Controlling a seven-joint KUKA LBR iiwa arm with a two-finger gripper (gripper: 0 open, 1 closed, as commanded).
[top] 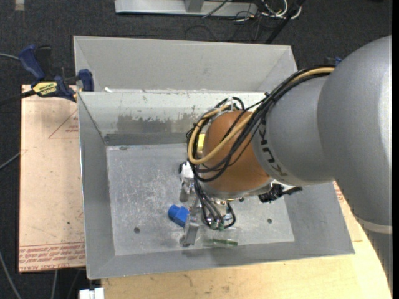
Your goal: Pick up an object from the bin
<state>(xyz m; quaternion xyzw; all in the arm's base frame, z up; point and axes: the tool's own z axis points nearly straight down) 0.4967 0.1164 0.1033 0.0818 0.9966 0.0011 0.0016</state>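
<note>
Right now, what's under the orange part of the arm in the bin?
Just past its lower edge a small blue object and a thin green piece lie on the bin floor. Whatever lies directly beneath the orange cover is hidden.

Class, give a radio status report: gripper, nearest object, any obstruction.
Gripper low over grey metal bin floor, front middle. Small blue block-shaped piece right beside it, not seen held. Thin green strip lying close by.

Lying on the scuffed floor of the grey sheet-metal bin (124, 185): a small blue plastic block (177, 215) near the front middle, and a thin green strip (224, 242) sitting apart, nearer the front wall.
</note>
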